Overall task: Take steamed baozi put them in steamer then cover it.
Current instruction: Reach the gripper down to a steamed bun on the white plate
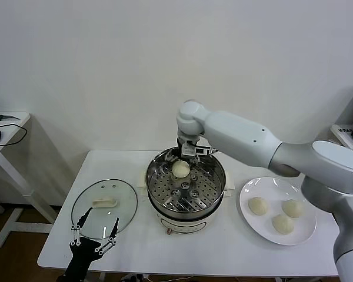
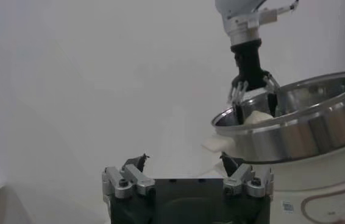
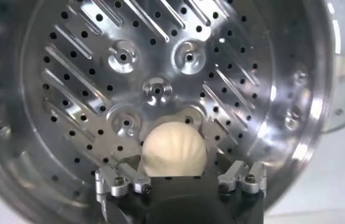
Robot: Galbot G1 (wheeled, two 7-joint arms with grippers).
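With one baozi (image 1: 180,169) resting on the perforated floor at the far side of the steamer (image 1: 213,197), the sound move, as I judge it, is to lift the right tool (image 1: 190,154) straight up clear of the rim before swinging to the white plate (image 1: 250,222), where three buns (image 1: 283,223) wait. The right arm reaches across, its tool pointing down over the bun, jaws spread wide and gripping nothing. The left tool (image 1: 97,234) hangs open and empty at the table's near edge beside the glass lid (image 1: 120,194).

Right end effector (image 1: 186,160) reaches forward with fingers spread; left end effector (image 1: 95,232) waits raised, open.
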